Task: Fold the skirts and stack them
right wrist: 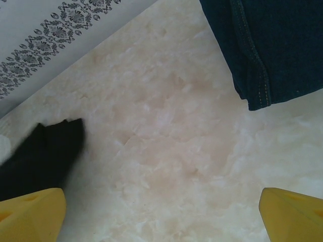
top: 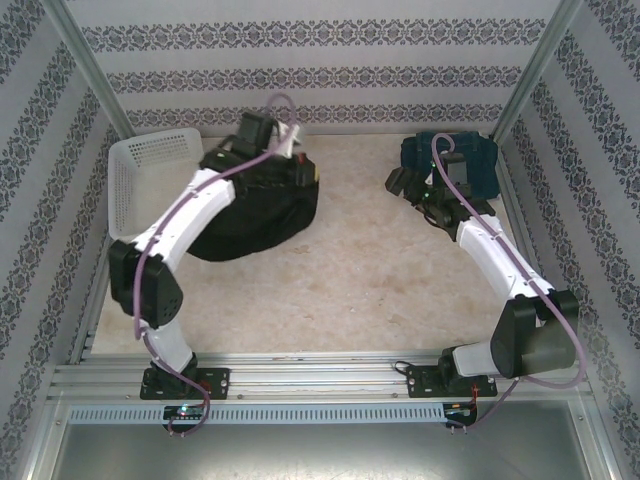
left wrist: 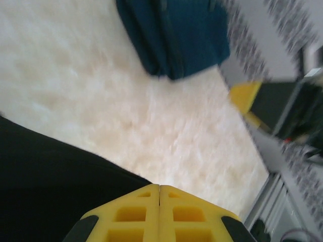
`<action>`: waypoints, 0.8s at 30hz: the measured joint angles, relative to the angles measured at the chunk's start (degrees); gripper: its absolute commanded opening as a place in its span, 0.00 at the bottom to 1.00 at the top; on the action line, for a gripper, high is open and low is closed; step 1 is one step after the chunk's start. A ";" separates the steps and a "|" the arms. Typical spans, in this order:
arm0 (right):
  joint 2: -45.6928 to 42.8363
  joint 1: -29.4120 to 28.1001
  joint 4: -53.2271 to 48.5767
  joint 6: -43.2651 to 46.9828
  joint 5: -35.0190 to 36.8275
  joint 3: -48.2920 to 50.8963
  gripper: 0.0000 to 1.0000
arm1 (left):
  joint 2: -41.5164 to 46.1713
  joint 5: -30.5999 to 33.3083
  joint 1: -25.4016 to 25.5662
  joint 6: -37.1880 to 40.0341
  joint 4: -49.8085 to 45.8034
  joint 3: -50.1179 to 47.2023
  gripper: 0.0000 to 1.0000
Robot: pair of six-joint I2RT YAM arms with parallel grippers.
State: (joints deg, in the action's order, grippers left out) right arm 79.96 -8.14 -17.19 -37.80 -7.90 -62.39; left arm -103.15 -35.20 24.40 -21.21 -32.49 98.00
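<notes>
Left end effector [left wrist: 159, 214]: yellow fingers [left wrist: 131, 217] pressed flat together, with only a thin seam between them. No cloth shows between them where they can be seen. I cannot tell whether anything is caught lower down.

Black skirt [top: 250, 225]: a loose, rumpled heap directly under and to the left of the left end effector. In the left wrist view its dark edge runs right up to the closed fingers. Whether cloth and fingers touch is not clear.

Dark teal skirt [top: 455, 160]: lies flat on the pale, mottled surface [top: 380, 290], well ahead of the left end effector across a bare stretch. The view is blurred.

Right end effector [right wrist: 161, 217]: spread wide, with one yellow fingertip [right wrist: 30, 217] at each lower corner of its wrist view. It holds nothing, and bare surface lies between the tips. The stitched hem corner of the teal skirt lies ahead of it and toward its right finger, apart from both tips. A patch of black cloth [right wrist: 40, 151] sits just ahead of its left fingertip. I cannot tell what it belongs to.

White mesh basket [top: 140, 170]: upright at the left wall, beyond the left arm and beside the black skirt.
</notes>
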 measured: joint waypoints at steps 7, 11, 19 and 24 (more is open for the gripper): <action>3.56 -0.81 2.80 -0.85 -3.58 0.00 0.98 | -5.11 -7.39 5.64 1.51 1.18 -4.98 0.84; 5.79 -4.02 4.26 0.74 -5.33 -0.24 0.98 | -1.20 -8.63 5.09 1.55 6.82 -10.27 1.00; 11.87 -10.43 6.14 5.35 -7.26 -0.46 0.98 | 11.15 2.95 -2.01 -3.52 11.98 -22.21 1.00; 17.66 -16.70 5.07 12.15 -5.44 -2.14 0.98 | 9.94 14.49 -3.43 -8.61 8.74 -27.34 1.00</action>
State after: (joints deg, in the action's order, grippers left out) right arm 97.62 -24.84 -12.12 -25.65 -13.34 -64.53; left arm -93.21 -20.71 20.97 -29.82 -23.75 70.65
